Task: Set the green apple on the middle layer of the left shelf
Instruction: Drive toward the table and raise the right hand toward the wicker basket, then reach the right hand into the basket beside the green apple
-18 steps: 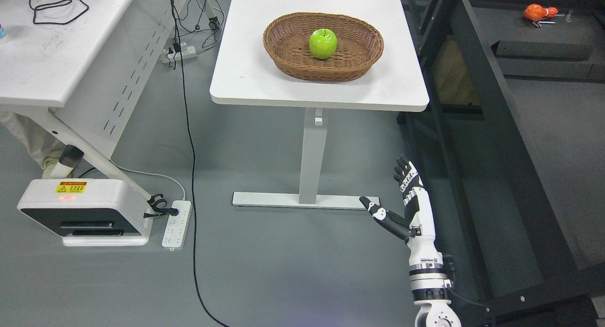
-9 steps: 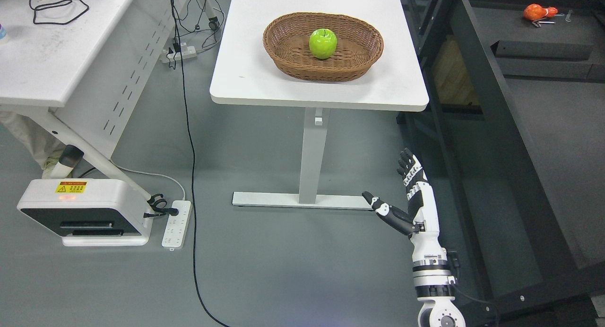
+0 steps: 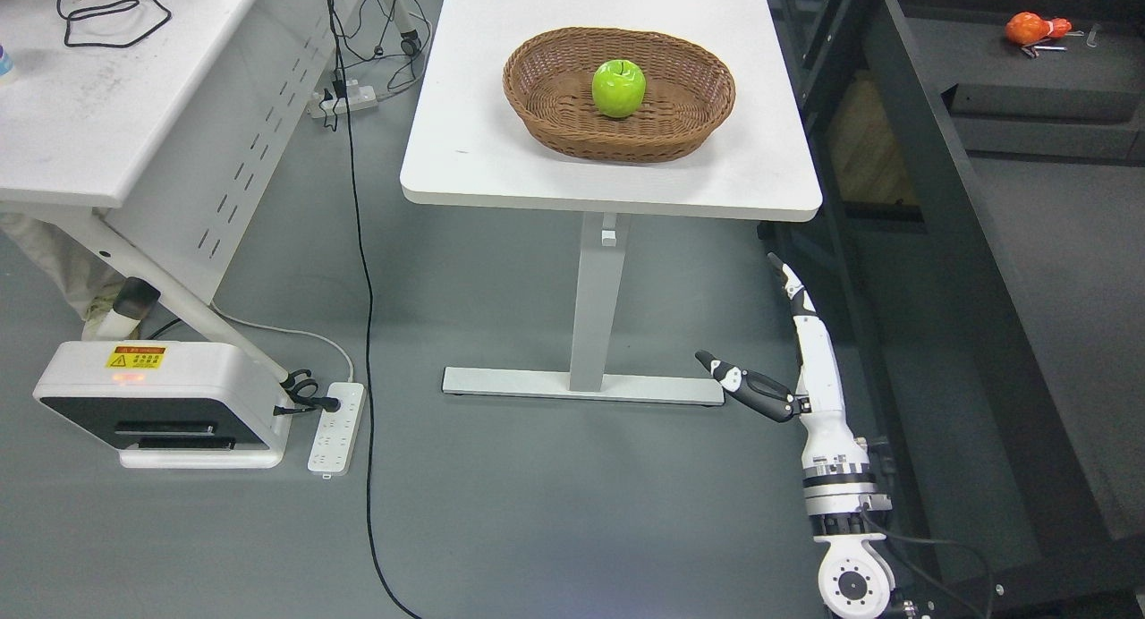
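Since the earlier frames the right hand (image 3: pixel 809 368) in the lower right of the frame has risen and turned edge-on: its fingers (image 3: pixel 794 290) now line up into 1 narrow white-and-black blade pointing toward the table edge, with the thumb jutting left. The hand is spread and holds nothing. The whole view has also slid slightly, so the camera has moved rather than the furniture.

The green apple (image 3: pixel 618 88) sits upright in the upper middle of the frame, glossy and round with a dimpled top, inside the basket (image 3: pixel 572 118). That basket is an oval of brown woven wicker with a ribbed rim, resting on the smooth white table (image 3: pixel 501 154), which stands on a single pale column and a flat foot. The hand is short of the table's near edge and well apart from the apple.

At the right, dark shelving (image 3: pixel 921 199) of matte black metal beams runs diagonally. At lower left a white power strip (image 3: pixel 335 427) lies on the grey floor, with a thin black cable (image 3: pixel 362 270) trailing past it.
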Available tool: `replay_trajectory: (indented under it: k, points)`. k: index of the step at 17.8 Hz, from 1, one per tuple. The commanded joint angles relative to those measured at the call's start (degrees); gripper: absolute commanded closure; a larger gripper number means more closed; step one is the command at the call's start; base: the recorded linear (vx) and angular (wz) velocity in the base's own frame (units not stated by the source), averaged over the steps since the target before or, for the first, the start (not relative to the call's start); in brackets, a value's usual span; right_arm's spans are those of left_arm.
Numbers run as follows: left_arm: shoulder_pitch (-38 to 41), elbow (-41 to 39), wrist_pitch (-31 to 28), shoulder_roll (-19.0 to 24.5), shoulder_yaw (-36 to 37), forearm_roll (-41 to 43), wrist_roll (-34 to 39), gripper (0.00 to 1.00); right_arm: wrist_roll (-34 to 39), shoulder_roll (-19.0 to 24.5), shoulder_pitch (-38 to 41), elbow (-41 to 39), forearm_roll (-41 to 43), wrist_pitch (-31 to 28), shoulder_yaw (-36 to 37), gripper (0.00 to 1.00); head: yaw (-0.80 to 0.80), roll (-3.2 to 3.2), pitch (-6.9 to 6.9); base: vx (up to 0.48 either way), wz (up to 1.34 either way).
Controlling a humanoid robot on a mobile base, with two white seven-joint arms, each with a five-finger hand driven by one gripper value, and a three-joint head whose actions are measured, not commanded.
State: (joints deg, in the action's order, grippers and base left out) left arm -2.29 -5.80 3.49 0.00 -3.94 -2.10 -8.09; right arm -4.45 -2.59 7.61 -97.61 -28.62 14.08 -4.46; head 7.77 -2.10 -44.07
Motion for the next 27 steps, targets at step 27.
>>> replay_trajectory:
  k: [27]
  points:
    - [0.00, 0.00, -0.15, 1.00, -0.01, -0.01, 0.00, 0.00, 2.25, 0.31, -9.01, 3.64, -6.44, 0.16, -3.18, 0.00, 0.00, 0.00, 0.00, 0.179, 0.09]
